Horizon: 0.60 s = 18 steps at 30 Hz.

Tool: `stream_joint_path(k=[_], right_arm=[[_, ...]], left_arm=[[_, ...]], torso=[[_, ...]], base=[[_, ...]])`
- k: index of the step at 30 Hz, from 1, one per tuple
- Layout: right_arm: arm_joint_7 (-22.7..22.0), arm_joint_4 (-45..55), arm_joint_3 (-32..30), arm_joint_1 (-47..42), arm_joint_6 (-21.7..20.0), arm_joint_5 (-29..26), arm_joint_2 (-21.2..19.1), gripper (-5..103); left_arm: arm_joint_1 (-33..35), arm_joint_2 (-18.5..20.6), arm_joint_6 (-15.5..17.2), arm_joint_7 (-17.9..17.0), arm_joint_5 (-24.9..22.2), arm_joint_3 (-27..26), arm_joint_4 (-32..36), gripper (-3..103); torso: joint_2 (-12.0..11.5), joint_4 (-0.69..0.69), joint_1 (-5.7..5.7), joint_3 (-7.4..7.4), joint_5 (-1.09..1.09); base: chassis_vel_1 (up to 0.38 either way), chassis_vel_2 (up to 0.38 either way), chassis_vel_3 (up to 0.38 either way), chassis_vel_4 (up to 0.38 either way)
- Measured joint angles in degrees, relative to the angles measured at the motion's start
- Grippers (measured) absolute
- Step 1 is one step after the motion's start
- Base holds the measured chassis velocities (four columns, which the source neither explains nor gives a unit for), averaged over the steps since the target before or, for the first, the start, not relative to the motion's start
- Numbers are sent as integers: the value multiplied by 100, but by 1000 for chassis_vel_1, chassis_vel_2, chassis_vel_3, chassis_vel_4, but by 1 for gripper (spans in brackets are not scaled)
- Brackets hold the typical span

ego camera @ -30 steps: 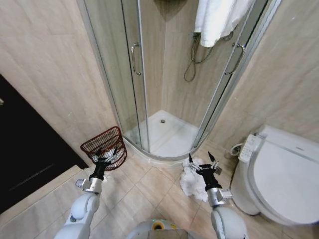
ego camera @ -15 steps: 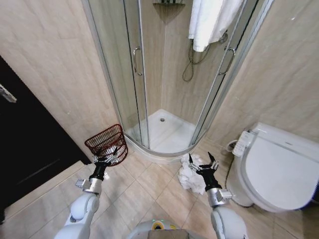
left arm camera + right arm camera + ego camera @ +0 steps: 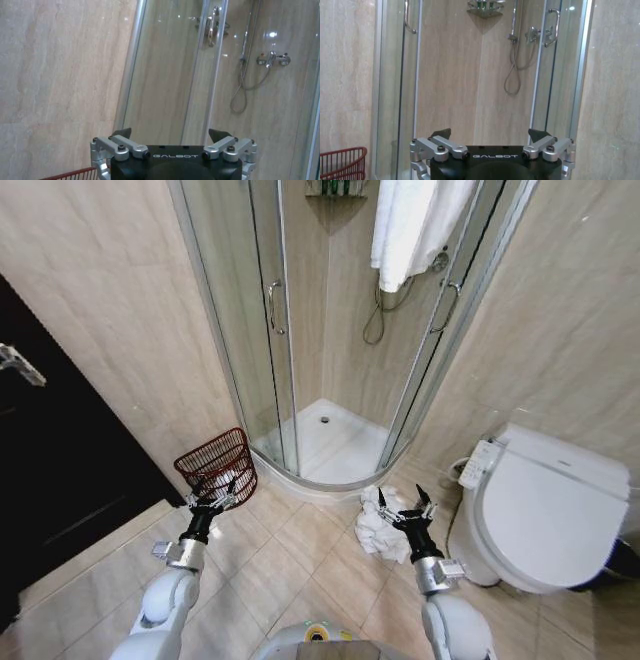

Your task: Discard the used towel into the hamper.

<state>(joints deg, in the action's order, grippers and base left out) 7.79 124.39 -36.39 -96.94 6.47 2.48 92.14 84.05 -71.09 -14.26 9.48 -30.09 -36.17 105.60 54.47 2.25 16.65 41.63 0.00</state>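
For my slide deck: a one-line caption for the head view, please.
Both open pincers, left and right, held low: hamper by the shower, crumpled towel on the floor.

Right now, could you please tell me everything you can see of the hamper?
The hamper is a small round basket of reddish-brown open-weave wire with a thicker rim. It stands on the tiled floor, leaning slightly, beside the shower door and the wall. Something pale shows through its mesh. The open left hand hovers in front of it, not touching.
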Motion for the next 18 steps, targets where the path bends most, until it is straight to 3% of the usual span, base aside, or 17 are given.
stream_joint_path(k=[18], right_arm=[[124, -1, -20, 6, -37, 54, 0, 100]], left_arm=[[0, 6, -11, 3, 16, -2, 24, 100]], torso=[[527, 0, 240, 282, 0]], base=[[0, 0, 0, 0]])
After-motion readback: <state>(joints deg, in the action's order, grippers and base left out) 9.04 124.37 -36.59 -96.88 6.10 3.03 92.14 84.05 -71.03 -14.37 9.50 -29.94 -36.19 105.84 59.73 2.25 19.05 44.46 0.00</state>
